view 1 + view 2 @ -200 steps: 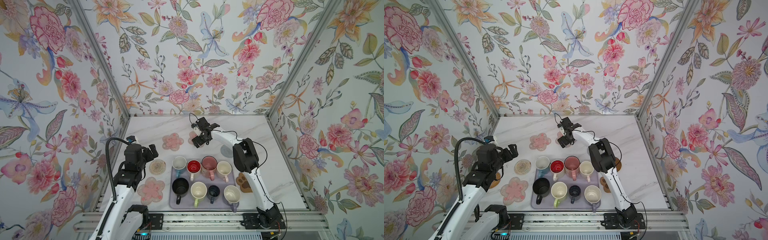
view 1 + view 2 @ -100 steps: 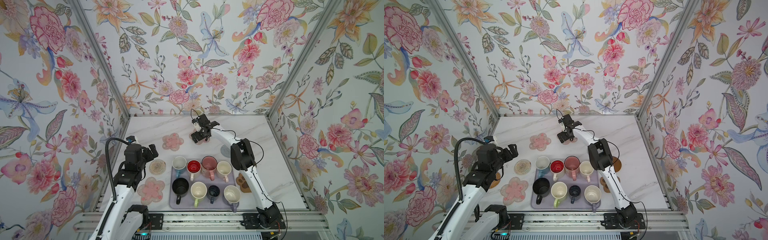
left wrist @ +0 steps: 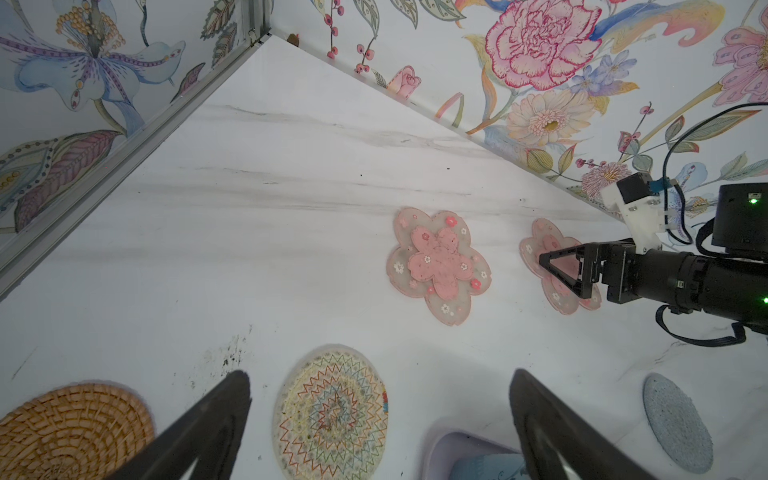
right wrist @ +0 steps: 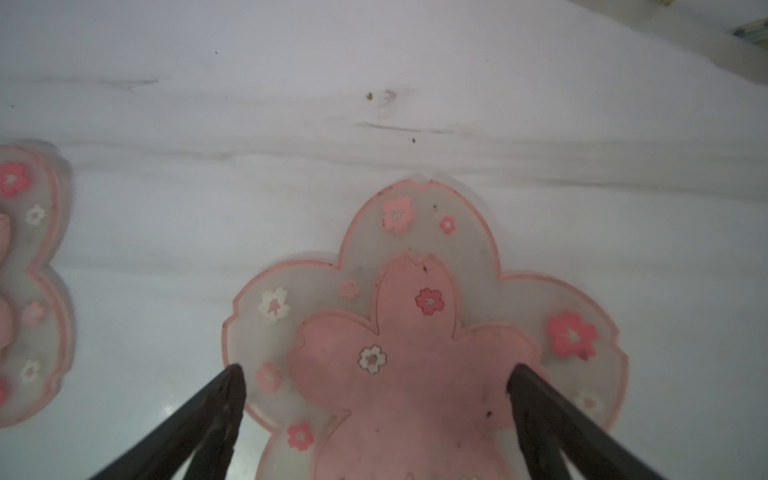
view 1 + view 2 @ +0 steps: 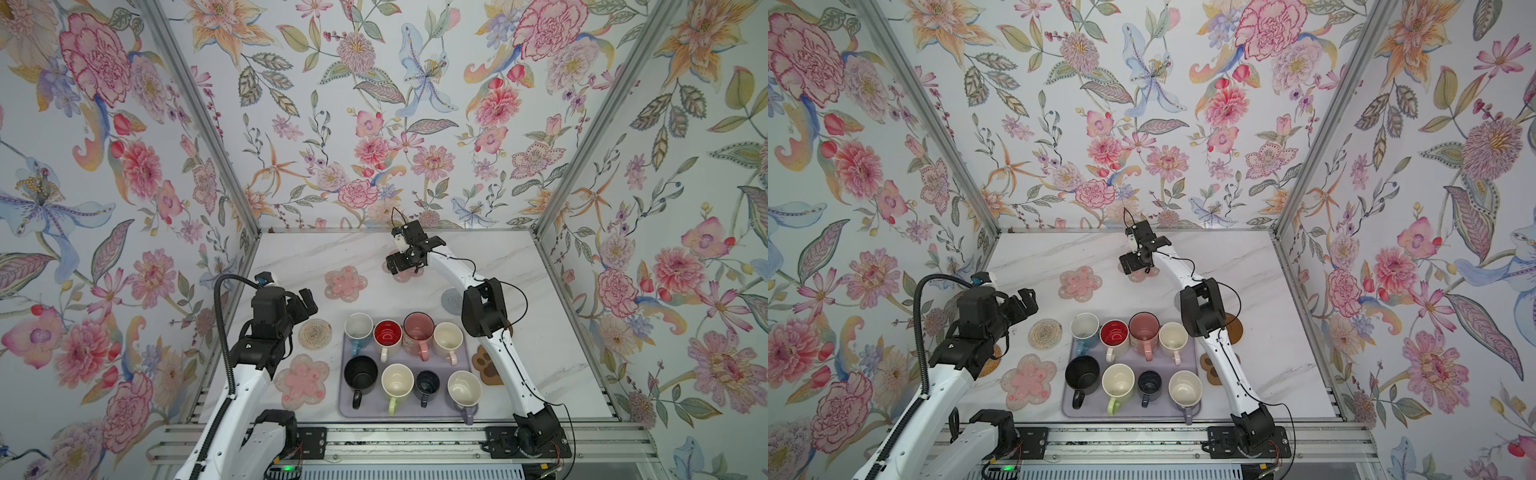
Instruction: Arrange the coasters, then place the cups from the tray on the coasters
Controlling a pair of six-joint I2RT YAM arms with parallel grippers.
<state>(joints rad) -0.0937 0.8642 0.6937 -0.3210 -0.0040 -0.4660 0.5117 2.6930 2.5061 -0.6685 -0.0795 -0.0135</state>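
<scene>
Currently the tray (image 5: 347, 409), near centre, carries all eight cups (image 5: 387, 333); none yet sits on a coaster. The far flower coaster (image 4: 415, 332) lies flat, apart from the second flower coaster (image 3: 438, 266) to its left. The right gripper (image 4: 374, 370) hangs low over it, fingers spread wide, grasping nothing; contact cannot be confirmed. The left gripper (image 3: 380, 376), likewise released, hovers above the woven coaster (image 3: 332, 411). Recommendation: shift the thin piece by its edge, preserving cup-room between neighbours.

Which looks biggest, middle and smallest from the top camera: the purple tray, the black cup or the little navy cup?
In a top view, largest to smallest:
1. lavender tray, by far
2. black cup
3. navy cup
All sit about equally far from the camera.
</scene>
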